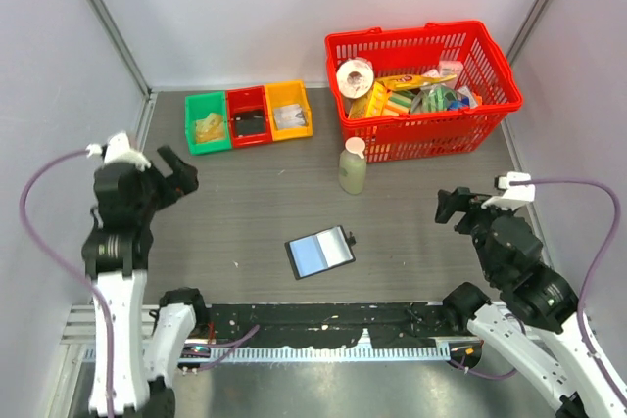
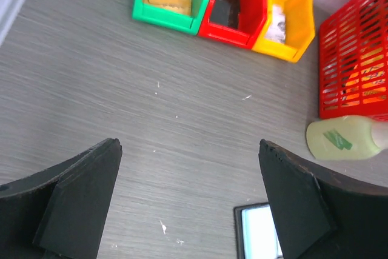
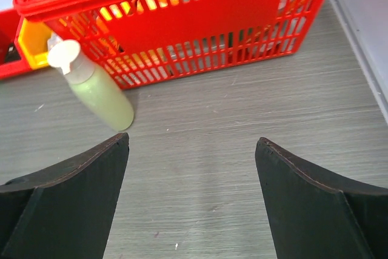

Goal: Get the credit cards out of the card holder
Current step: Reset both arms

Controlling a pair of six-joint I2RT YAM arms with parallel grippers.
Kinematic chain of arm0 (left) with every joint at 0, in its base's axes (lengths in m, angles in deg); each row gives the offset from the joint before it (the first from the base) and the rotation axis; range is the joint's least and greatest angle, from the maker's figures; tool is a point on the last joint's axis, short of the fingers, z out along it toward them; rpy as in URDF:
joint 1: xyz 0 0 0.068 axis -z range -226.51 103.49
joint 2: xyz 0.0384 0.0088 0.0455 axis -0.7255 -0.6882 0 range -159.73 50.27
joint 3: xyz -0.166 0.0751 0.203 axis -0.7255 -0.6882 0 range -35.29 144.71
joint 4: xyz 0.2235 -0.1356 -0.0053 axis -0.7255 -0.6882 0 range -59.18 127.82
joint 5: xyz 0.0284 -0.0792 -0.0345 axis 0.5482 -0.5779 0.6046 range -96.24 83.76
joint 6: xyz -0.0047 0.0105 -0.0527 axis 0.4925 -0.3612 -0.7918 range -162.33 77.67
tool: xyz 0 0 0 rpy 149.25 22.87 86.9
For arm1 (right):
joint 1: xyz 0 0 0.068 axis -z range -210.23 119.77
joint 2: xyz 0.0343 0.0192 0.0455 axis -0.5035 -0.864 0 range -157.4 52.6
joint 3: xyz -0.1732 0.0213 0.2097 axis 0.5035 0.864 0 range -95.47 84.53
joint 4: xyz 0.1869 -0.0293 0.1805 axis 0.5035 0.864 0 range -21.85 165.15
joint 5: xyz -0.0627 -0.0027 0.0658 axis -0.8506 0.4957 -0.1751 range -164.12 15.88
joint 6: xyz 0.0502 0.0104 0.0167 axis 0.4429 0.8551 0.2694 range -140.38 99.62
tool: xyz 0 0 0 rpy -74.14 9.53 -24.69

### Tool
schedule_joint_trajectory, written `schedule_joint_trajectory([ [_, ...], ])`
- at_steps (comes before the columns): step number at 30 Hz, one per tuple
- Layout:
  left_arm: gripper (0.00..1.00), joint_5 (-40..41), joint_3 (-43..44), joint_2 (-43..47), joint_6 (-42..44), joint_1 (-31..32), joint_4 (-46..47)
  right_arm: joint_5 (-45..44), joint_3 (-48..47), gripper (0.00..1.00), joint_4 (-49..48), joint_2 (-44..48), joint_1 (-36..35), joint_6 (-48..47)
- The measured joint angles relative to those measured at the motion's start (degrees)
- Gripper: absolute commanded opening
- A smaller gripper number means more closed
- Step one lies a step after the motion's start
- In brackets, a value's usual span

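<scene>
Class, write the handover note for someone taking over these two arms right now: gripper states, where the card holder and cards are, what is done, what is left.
Left gripper: open, empty, raised over the table.
Right gripper: open, empty, raised.
Card holder: lying unfolded on the table between the arms, pale blue inner faces up, touched by neither gripper.
Credit cards: none seen loose on the table; whether any sit inside is too small to tell.
Done: holder is open.
Left: likely all the card pulling.

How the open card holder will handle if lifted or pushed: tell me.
The card holder lies open and flat, so a push probably slides it. Lifted by one half, the other likely flops. Thin, probably light.
</scene>
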Motion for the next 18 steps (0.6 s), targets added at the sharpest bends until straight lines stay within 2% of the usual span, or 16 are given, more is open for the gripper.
schedule_joint_trajectory([
  [3,1.0,2.5,-5.7,13.8,-0.2,0.0,-0.1,-3.1,0.1,0.89,0.8,3.7,0.0,0.5],
  [7,1.0,5.8,-7.1,25.3,-1.0,0.4,-2.7,-6.3,0.5,0.89,0.9,8.9,0.0,1.0],
  [12,1.0,7.7,-7.6,27.2,-2.5,1.5,-5.4,-8.3,1.2,0.89,1.1,13.2,0.0,1.7],
  [18,1.0,8.0,-8.2,28.0,-3.1,3.5,-6.9,-9.1,1.4,0.89,1.2,13.7,0.0,2.4],
])
